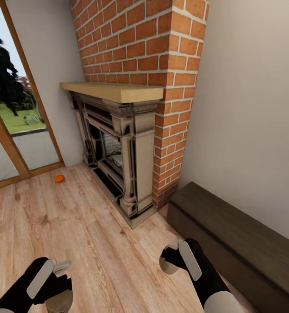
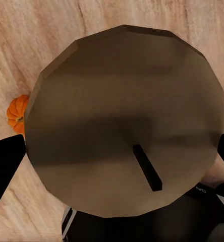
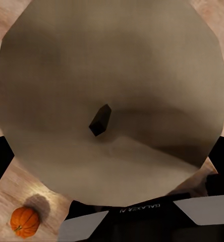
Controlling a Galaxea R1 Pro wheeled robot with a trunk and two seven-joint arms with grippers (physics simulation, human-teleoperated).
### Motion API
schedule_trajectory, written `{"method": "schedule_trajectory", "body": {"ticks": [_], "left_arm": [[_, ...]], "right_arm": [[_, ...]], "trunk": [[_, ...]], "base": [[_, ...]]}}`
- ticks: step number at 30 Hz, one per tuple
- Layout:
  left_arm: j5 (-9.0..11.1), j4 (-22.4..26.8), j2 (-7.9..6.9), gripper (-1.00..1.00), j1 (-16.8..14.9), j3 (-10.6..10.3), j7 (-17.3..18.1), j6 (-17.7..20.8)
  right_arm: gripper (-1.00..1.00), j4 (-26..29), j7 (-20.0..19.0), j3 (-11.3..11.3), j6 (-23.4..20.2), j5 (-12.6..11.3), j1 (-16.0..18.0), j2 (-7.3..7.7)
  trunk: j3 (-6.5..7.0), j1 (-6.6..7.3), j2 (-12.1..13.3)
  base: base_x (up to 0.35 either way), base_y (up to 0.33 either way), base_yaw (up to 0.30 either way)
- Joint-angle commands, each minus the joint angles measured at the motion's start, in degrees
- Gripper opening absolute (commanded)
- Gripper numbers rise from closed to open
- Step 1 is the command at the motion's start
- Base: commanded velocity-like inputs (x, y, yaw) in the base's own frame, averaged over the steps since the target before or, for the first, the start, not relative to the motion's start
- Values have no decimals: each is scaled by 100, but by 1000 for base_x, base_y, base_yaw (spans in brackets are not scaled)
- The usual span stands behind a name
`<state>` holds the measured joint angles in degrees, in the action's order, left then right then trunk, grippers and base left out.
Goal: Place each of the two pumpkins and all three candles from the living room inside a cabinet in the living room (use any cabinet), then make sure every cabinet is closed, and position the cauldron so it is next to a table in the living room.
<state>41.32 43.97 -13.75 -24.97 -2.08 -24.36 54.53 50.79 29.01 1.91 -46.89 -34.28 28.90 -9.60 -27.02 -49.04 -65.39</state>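
My left gripper [image 1: 57,292] is shut on a grey-tan candle [image 2: 124,121], whose top and dark wick face the left wrist camera. My right gripper [image 1: 169,260] is shut on a second candle [image 3: 112,96], seen the same way in the right wrist view. Both hang low over the wood floor. One orange pumpkin [image 1: 59,178] lies on the floor near the glass door. Another pumpkin [image 2: 17,114] peeks out beside the left candle, and a pumpkin [image 3: 25,222] lies on the floor below the right candle. The long dark-brown cabinet [image 1: 231,230] stands shut along the right wall, just right of my right arm.
A brick chimney with a stone fireplace [image 1: 122,161] and a pale wood mantel juts out ahead. A glass door [image 1: 14,130] in a wood frame fills the left wall. Open wood floor [image 1: 96,226] lies between me and the fireplace.
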Motion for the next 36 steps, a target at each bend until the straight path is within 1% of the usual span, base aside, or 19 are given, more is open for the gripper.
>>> {"method": "schedule_trajectory", "body": {"ticks": [1,6,8,10,11,13,15,20,27,31,36], "left_arm": [[2,39,-5,-100,1,5,-3,9],[32,105,11,-100,1,13,5,35],[49,109,4,-100,1,14,93,38],[39,111,-1,-100,1,10,346,43],[22,111,-7,-100,1,8,576,46],[7,111,-11,-100,1,2,855,54],[2,112,-13,-100,1,4,955,60],[0,118,-13,-100,1,5,999,66],[-1,137,-13,-100,1,2,1004,67],[-1,145,-12,-100,1,5,1007,72],[-6,177,-13,-100,1,1,1012,83]], "right_arm": [[-100,0,0,5,-1,9,-1,-9],[-100,27,6,26,-10,10,-6,-19],[-100,98,7,27,-47,10,-7,-19],[-100,202,8,32,-152,13,-7,-22],[-100,284,8,36,-223,12,-7,-24],[-100,365,11,44,-283,14,-7,-24],[-100,392,15,91,-310,14,-7,-20],[-100,406,10,143,-483,18,-7,-26],[-100,406,-6,143,-508,17,-7,-28],[-100,406,-9,143,-506,13,-7,-32],[-100,405,-9,143,-505,10,-7,-33]], "trunk": [[18,23,42],[108,132,242],[144,176,323],[180,220,403],[198,242,443],[234,286,523],[270,330,603],[359,440,804],[485,594,1085],[485,594,1085],[485,594,1085]], "base": [[0,0,0],[0,0,0],[0,0,0],[0,0,0],[0,0,0],[0,0,0],[0,0,0],[0,0,0],[0,0,0],[0,0,-52],[0,0,-221]]}}
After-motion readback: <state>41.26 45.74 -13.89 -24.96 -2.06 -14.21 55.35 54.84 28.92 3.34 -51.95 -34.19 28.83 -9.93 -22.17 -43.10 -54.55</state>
